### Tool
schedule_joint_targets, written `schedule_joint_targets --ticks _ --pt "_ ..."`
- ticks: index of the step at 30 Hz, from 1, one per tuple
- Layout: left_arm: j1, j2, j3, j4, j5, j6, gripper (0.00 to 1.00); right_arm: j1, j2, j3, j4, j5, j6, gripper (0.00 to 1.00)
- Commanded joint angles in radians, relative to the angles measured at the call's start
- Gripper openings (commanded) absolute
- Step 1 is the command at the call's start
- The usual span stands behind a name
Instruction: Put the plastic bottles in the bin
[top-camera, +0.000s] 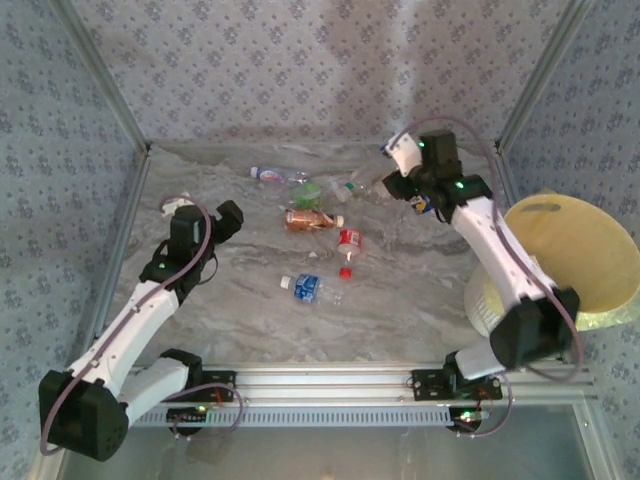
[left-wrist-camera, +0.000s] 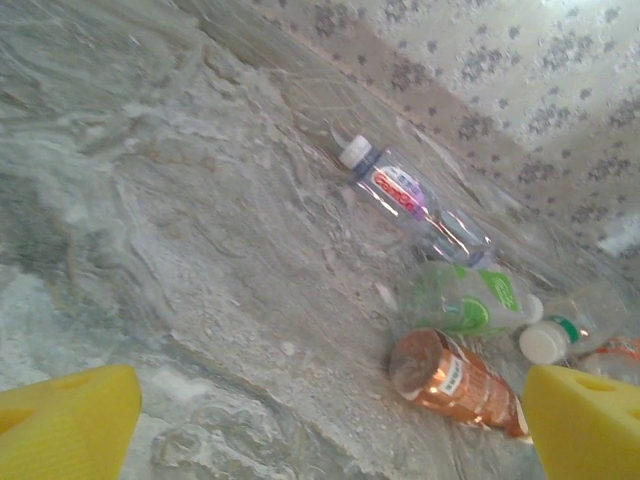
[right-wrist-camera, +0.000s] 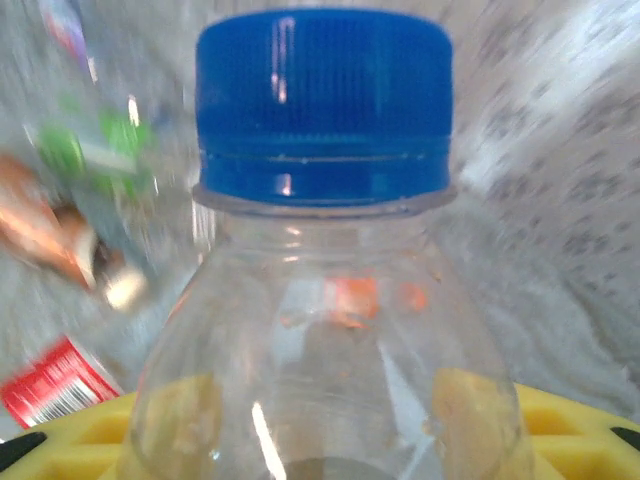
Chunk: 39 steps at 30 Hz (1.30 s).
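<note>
The right gripper (top-camera: 418, 200) is clamped on a blue-capped bottle (right-wrist-camera: 322, 250), not yet over the bin (top-camera: 575, 250), which stands well off to its right. The left gripper (top-camera: 228, 216) gapes wide and empty. Ahead of it, about six plastic bottles (left-wrist-camera: 458, 385) lie on the tabletop (left-wrist-camera: 150, 250).

Yellow fingers (left-wrist-camera: 62, 420) spread; bottles (left-wrist-camera: 400, 190) lying on table (left-wrist-camera: 180, 230).

Clear glossy plastic bottle (right-wrist-camera: 320, 340), ribbed blue cap (right-wrist-camera: 322, 100), matt marbled tabletop (left-wrist-camera: 150, 250)
</note>
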Motion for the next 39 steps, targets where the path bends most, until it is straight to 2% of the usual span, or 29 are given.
schedule_joint_targets --ticks 1,3,7,9,14,16,23,30,32,34,37,39 --pt "0.007 0.043 0.013 0.05 0.098 0.001 0.98 -0.007 -0.134 -0.056 0.131 -0.08 0.166 0.5" --pt "0.007 0.079 0.034 0.051 0.146 0.002 0.98 -0.017 -0.213 -0.062 0.158 -0.08 0.219 0.5" --pt "0.001 0.139 0.062 0.062 0.215 -0.002 0.98 -0.027 -0.342 -0.055 0.177 0.033 0.311 0.49" --pt "-0.006 0.155 0.066 0.072 0.224 -0.008 0.98 -0.037 -0.405 -0.048 0.176 0.106 0.336 0.48" --pt "-0.013 0.168 0.069 0.076 0.223 -0.016 0.98 -0.096 -0.511 -0.009 0.126 0.189 0.399 0.48" --pt "-0.014 0.174 0.071 0.073 0.222 -0.02 0.98 -0.112 -0.536 0.01 0.091 0.257 0.388 0.48" --pt "-0.014 0.209 0.094 0.069 0.224 -0.028 0.98 -0.148 -0.627 -0.017 0.053 0.645 0.265 0.48" --pt "-0.02 0.244 0.112 0.074 0.243 -0.043 0.98 -0.163 -0.668 -0.116 0.082 0.822 0.193 0.49" --pt "-0.021 0.249 0.114 0.076 0.244 -0.045 0.98 -0.19 -0.667 -0.164 0.096 0.844 0.202 0.49" --pt "-0.022 0.252 0.116 0.076 0.246 -0.048 0.98 -0.231 -0.676 -0.229 0.099 0.808 0.254 0.5" --pt "-0.025 0.253 0.127 0.058 0.253 -0.041 0.98 -0.31 -0.665 -0.261 0.037 0.714 0.372 0.53" --pt "-0.029 0.256 0.14 0.037 0.252 -0.028 0.98 -0.373 -0.63 -0.225 -0.058 0.604 0.465 0.62"
